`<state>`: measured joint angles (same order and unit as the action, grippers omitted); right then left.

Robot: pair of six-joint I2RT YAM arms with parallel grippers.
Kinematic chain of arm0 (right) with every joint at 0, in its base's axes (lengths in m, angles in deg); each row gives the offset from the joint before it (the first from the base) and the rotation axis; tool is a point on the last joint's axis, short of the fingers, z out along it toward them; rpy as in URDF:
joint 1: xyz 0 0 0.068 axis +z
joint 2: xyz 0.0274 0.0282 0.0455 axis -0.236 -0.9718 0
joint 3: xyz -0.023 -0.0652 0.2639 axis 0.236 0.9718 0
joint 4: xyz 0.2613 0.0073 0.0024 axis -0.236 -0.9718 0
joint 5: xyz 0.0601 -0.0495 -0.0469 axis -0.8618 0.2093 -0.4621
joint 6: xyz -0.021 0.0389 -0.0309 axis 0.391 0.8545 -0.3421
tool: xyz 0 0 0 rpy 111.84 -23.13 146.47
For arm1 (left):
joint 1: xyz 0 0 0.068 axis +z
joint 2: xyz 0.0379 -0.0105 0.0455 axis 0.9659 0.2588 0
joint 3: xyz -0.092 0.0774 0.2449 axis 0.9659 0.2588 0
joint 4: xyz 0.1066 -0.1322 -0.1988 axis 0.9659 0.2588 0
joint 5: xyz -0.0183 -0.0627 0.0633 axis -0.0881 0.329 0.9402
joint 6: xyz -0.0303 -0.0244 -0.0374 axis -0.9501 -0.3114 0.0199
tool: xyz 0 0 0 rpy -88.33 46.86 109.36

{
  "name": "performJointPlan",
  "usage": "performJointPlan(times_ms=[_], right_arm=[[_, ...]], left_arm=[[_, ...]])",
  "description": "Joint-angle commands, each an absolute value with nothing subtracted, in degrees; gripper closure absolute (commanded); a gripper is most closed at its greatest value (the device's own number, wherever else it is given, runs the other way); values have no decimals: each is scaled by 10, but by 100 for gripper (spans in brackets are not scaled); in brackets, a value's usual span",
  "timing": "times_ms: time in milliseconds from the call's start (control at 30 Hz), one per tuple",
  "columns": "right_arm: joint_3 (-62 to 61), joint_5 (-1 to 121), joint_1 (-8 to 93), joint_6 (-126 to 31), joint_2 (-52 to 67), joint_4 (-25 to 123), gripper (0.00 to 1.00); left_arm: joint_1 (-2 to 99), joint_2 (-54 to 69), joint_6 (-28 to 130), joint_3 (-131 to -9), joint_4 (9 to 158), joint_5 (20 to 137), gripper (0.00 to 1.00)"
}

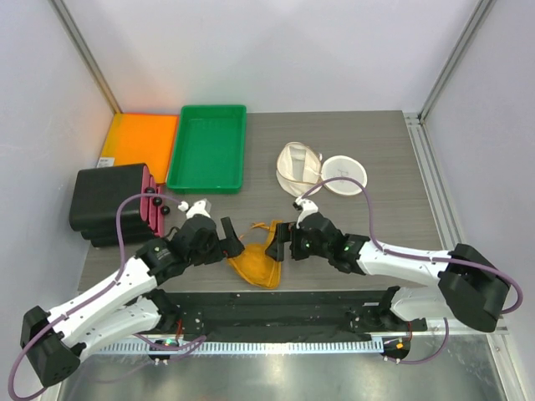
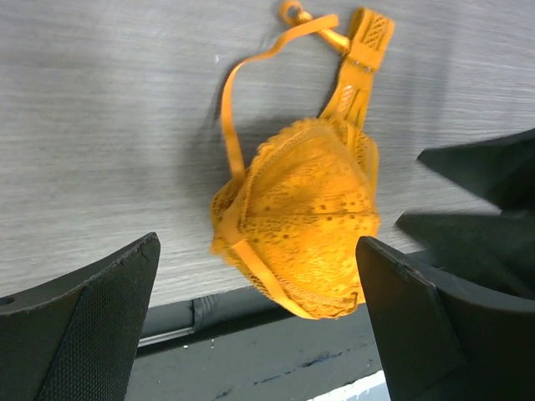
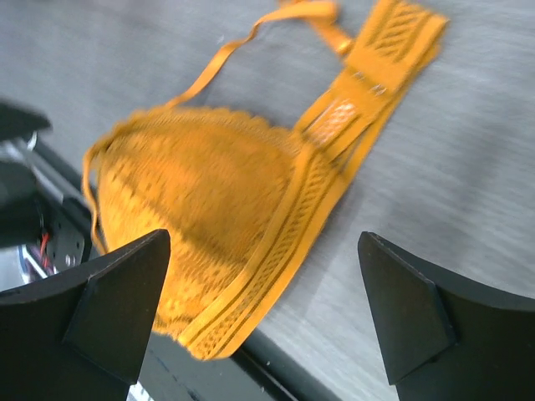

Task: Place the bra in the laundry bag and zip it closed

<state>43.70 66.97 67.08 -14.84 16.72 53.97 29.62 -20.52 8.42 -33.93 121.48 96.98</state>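
both hands are spread wide and holding nothing. my left hand sits just left of the bra, and my right hand sits just right of it, so the fingers face each other across the fabric. the bra lies folded, cup on cup, at the near edge of the tabletop. its lower part stops just short of the dark strip in front, and the straps and band trail toward the far side. the laundry bag is well apart from it, further back and to the right. its mouth is open and its round lid is flopped out beside it.

i judge the step in hand to be picking the bra up. i'd use the right hand, since the bag is on that side. i'd close on the thick bunched cups, not on a strap, so it lifts as one bundle. the overhang should help, because one finger can slip under the fabric at the edge. i'd keep the left hand clear of the loose strap and save it for steadying the bag's rim. i'd lift slowly and watch that the trailing band doesn't snag.
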Motion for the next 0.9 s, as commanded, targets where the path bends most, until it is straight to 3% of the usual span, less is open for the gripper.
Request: performJointPlan(times_ms=[0,167,200,300,433,667,867], right_arm=[[408,680,623,-121,142,543,0],[376,656,577,-165,84,559,12],[368,649,557,-172,72,560,23],[341,590,531,-184,14,580,40],[329,527,525,-169,-39,626,39],[320,518,524,-161,-101,654,40],[330,532,525,-166,-111,677,69]], left_arm=[[294,-228,35,-296,1194,947,0],[295,-296,1,-237,1152,951,2],[294,-314,-3,-230,1150,951,1],[294,-375,-13,-202,1134,943,0],[294,-417,-26,-181,1115,927,0],[294,-383,-26,-176,1090,911,0],[294,-362,-22,-186,1092,906,1]])
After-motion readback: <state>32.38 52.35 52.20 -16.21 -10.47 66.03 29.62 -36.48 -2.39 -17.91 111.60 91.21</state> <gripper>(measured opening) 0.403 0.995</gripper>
